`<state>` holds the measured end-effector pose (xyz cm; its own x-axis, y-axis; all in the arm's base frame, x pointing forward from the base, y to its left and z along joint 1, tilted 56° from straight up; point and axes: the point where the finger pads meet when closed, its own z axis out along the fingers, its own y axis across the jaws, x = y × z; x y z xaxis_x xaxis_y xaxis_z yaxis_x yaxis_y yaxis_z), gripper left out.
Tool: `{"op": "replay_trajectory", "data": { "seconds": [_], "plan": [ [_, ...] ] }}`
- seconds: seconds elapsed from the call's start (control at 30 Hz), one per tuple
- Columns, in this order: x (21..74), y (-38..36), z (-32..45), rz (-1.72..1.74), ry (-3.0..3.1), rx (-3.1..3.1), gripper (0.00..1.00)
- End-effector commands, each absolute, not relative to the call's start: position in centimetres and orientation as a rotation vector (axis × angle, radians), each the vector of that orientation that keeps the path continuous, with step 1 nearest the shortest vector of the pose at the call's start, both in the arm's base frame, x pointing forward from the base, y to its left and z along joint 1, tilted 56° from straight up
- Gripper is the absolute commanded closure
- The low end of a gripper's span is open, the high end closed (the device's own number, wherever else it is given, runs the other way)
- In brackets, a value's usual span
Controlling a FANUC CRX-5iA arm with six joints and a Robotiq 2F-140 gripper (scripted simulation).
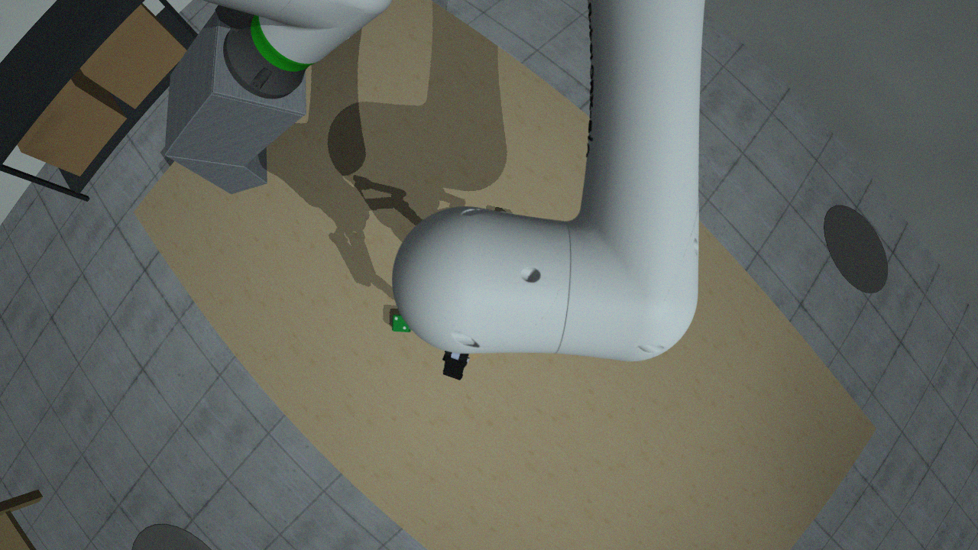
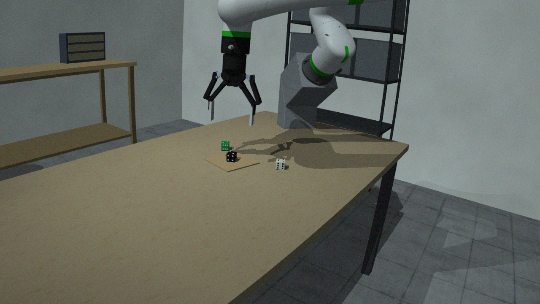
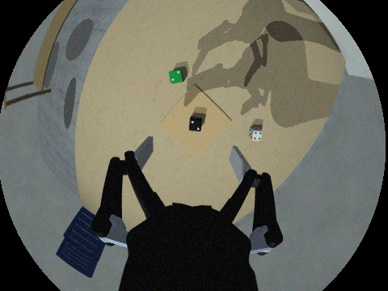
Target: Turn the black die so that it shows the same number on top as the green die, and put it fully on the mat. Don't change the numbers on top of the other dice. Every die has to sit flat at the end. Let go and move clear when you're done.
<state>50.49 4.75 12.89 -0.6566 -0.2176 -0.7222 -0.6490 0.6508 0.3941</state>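
The black die [image 2: 231, 156] [image 3: 196, 124] sits flat on the thin tan mat [image 2: 241, 164] [image 3: 177, 123], well inside its edges. The green die [image 2: 225, 145] [image 3: 176, 76] [image 1: 398, 321] stands on the table just beyond the mat's far corner. The white die [image 2: 280, 164] [image 3: 255, 135] stands on the table to the right of the mat. My gripper [image 2: 230, 116] [image 3: 191, 148] is open wide and empty, and hangs high above the mat and the black die. In the overhead view the arm hides the mat, the black die and the white die.
The grey robot pedestal [image 2: 302, 98] [image 1: 218, 123] stands at the table's far end, with a black shelf rack [image 2: 392, 75] behind it. A wooden side table [image 2: 56, 68] stands at the left. The table's right edge [image 2: 339, 215] is well away from the white die.
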Motion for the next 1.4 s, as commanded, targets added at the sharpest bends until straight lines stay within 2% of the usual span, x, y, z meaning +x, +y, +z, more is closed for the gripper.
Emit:
{"op": "replay_trajectory", "data": {
  "seconds": [0.0, 1.37],
  "plan": [
    [50.5, 4.7, 12.9, 0.868, 2.222, -0.67, 0.0],
    [48.9, 1.5, 15.4, 0.888, 2.222, -0.68, 0.0]
  ]
}}
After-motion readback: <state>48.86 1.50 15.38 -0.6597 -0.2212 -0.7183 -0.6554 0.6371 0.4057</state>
